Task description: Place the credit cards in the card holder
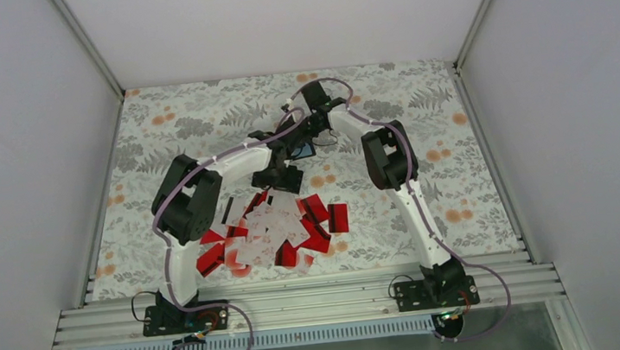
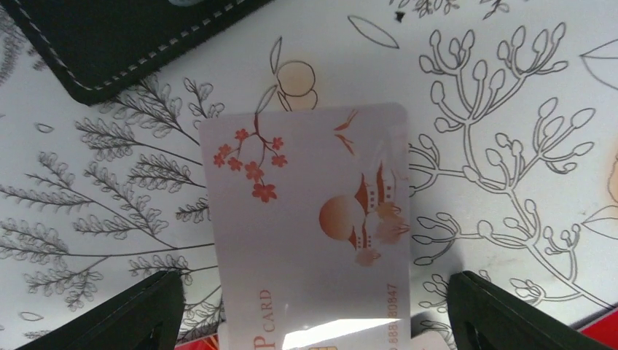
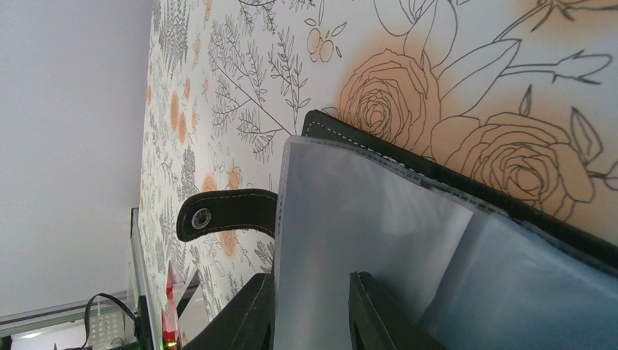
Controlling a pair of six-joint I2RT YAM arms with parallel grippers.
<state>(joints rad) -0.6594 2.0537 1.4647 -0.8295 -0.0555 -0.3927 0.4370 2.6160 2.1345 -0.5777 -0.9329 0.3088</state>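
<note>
Red and white credit cards (image 1: 277, 226) lie in a loose pile near the front of the table. My left gripper (image 1: 282, 176) hovers at the pile's far edge. In the left wrist view it (image 2: 313, 313) is open wide, its fingers on either side of a white card with red blossoms (image 2: 306, 219) and not touching it. The black card holder (image 1: 305, 150) lies open just beyond, its corner showing in the left wrist view (image 2: 109, 36). My right gripper (image 3: 312, 292) has its jaws close together on a pale blue-grey sleeve (image 3: 350, 211) of the holder.
The holder's black strap with a snap (image 3: 218, 214) sticks out to the side. The floral table cover (image 1: 421, 102) is walled at the back and both sides. Red card edges (image 2: 601, 332) lie by the left fingers. A metal rail (image 1: 302, 302) runs along the near edge.
</note>
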